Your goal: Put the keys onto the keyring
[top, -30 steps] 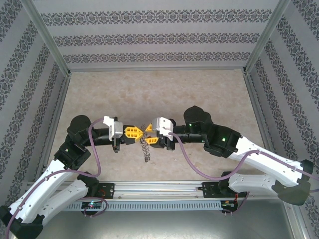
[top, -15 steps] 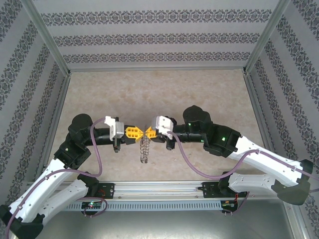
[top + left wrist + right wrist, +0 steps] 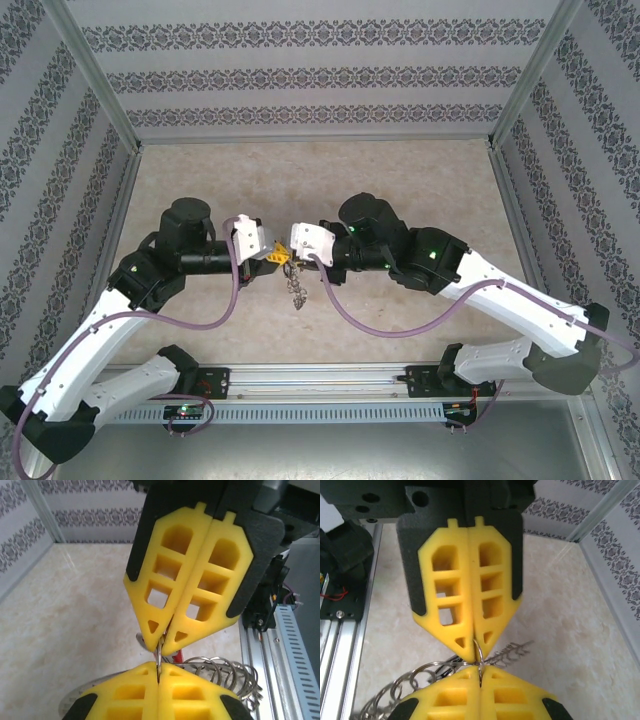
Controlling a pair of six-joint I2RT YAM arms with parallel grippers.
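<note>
The left tool (image 3: 162,640) and right tool (image 3: 476,652) meet tip to tip in the air over the middle of the surface (image 3: 400,180), a little toward its near edge. Each is pressed together on the same thin wire loop (image 3: 479,656), held only at the very points. The keys (image 3: 174,656), a small glossy red tag, sit just behind it. The keyring (image 3: 225,672), a bunch of springy grey coils, dangles beneath. Smooth round wire against hard, latticed yellow plastic gives little hold, so a slight twist or a pull apart would likely pop it free and drop the lot.
</note>
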